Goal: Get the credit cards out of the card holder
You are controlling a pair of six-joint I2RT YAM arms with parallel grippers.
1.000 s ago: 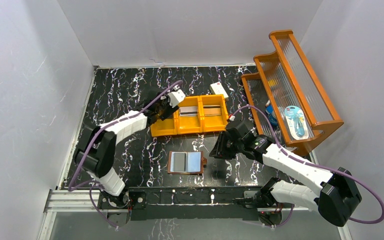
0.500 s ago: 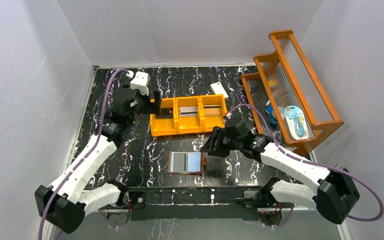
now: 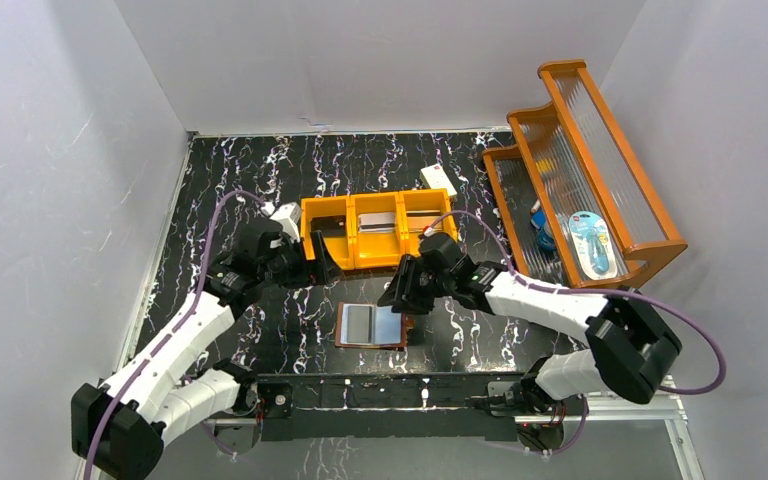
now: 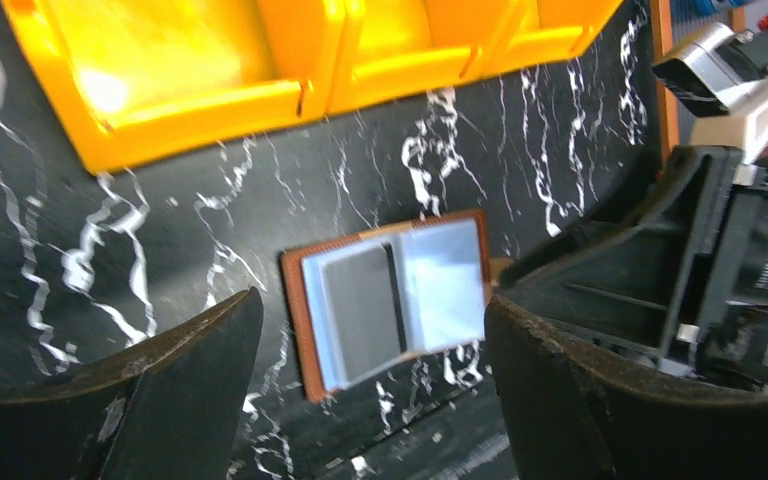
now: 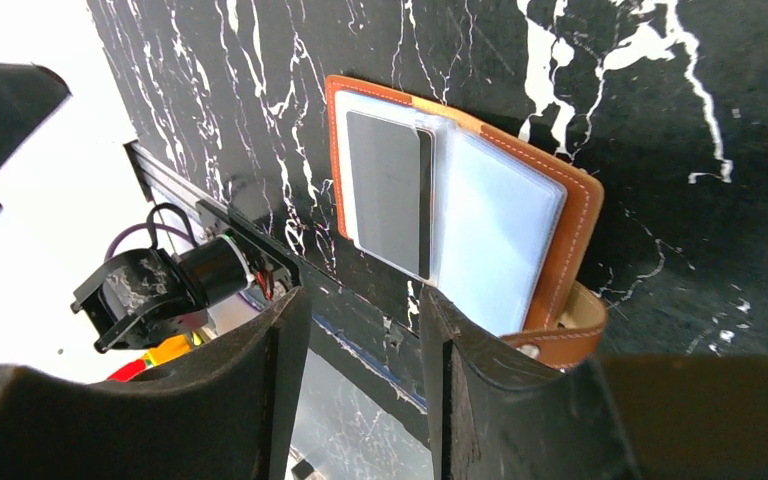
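The left gripper [image 3: 312, 265], jaws apart and empty, has withdrawn from the tray [image 3: 380, 262] toward the open holder [image 3: 372, 325] on the table [image 3: 230, 180]. The right gripper [image 3: 397, 295], also apart and empty, has closed in. One card [image 5: 385, 190] remains pocketed.

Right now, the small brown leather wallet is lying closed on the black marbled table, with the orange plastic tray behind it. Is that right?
No. The small brown leather wallet lies open, not closed, pale blue inner faces up with a dark card in one pocket; the right wrist view shows it. It does lie on the black marbled table, with the orange plastic tray behind it.
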